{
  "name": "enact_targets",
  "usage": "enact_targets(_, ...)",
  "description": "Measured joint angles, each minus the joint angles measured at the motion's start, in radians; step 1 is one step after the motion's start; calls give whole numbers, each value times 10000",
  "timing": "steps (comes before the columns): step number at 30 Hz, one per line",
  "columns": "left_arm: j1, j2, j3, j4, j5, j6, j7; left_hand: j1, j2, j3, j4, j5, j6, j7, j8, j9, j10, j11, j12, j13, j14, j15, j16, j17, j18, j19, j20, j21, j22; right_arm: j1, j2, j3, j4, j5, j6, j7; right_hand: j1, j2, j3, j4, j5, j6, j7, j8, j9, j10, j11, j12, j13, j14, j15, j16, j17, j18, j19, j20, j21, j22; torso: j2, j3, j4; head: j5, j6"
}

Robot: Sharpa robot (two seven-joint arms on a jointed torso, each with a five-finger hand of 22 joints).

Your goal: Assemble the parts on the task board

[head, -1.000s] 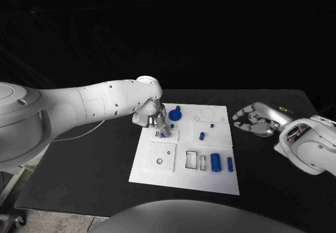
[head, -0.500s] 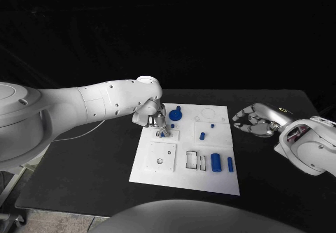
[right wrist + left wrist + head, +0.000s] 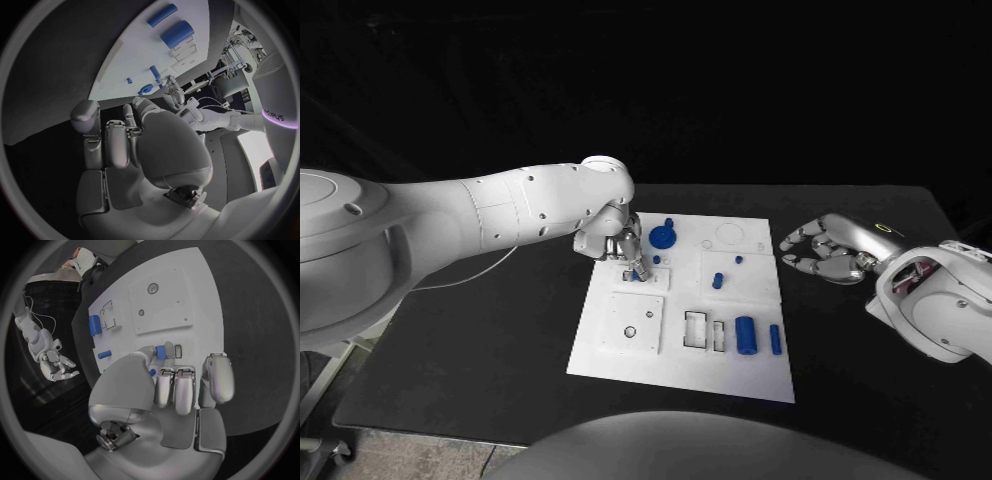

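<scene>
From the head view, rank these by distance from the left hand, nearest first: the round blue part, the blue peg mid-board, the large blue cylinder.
1. Round blue part: right beside the left hand, at the board's far edge.
2. Blue peg: mid-board, toward the right hand's side.
3. Large blue cylinder: on the near part of the board, toward its right, plainly farthest.

Matt white task board (image 3: 620,352), smooth blue plastic parts (image 3: 746,335); glossy silver metal left hand (image 3: 612,243); matt black table (image 3: 488,330).
</scene>
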Motion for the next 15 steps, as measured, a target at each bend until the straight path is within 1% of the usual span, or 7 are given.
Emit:
enact_targets(12, -3, 23, -2, 30, -44, -42, -6, -53, 52, -1, 0, -64, 20, 19, 7, 12, 0, 0, 0, 0, 0, 0, 0, 8, 1, 0, 0, 0, -1, -8, -10, -1, -7, 9, 53, -7, 0, 0, 0, 0, 0, 0, 0, 0, 0, 0, 0, -35, 4, 0, 0, 0, -1, 1, 0, 0, 0, 0, 0, 0, -6, 7, 0)
enact_targets(15, -3, 23, -2, 33, -55, -41, -10, -117, -12, 0, -1, -231, 35, 33, -4, 11, 0, 0, 0, 0, 0, 0, 0, 7, 0, 1, 0, -20, -1, -9, -9, -1, -11, 10, 63, -10, 0, 0, 0, 0, 0, 0, 0, 0, 0, 0, 0, -35, 8, 0, 0, 0, -1, 0, 0, 0, 0, 0, 0, 1, -8, 8, 0)
